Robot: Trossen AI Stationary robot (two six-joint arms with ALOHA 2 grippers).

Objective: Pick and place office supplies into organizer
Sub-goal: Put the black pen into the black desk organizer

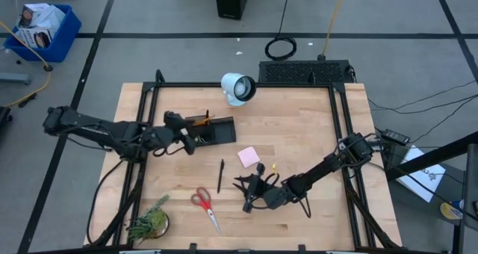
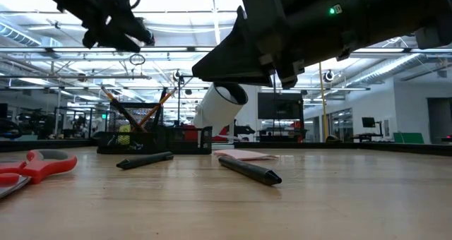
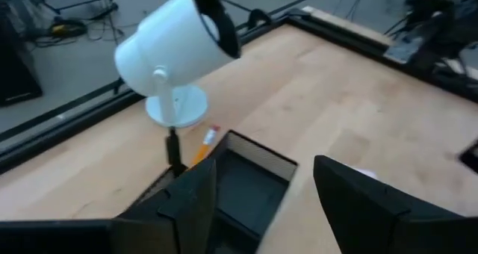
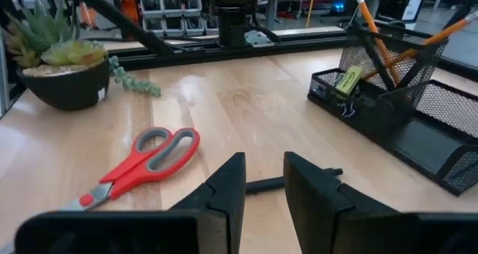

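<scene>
Left gripper point(image 1: 193, 144) hangs over the organizer point(image 1: 213, 130) near the tabletop's far edge, fingers spread and empty, pencils point(image 4: 371, 26) standing in its cup. Right gripper point(image 1: 249, 204), fingers narrow and empty, hovers at a black pen point(image 4: 291, 182) mid-tabletop, probably its next pick.

- The left gripper point(image 1: 193, 143) hung over the near end of the organizer point(image 1: 221, 130), with pencils point(image 1: 199, 121) standing in the cup just beyond it.
- The lamp point(image 1: 237, 89) stood past the organizer, away from that gripper.
- The right gripper point(image 1: 250, 188) hovered above one pen point(image 2: 248, 170); another pen point(image 1: 220, 175) lay just to its left.
- The scissors point(image 1: 204, 207) lay farther left, the plant point(image 1: 150, 221) beyond them.
- The sticky pad point(image 1: 249, 157) lay behind the right gripper, toward the organizer.
</scene>
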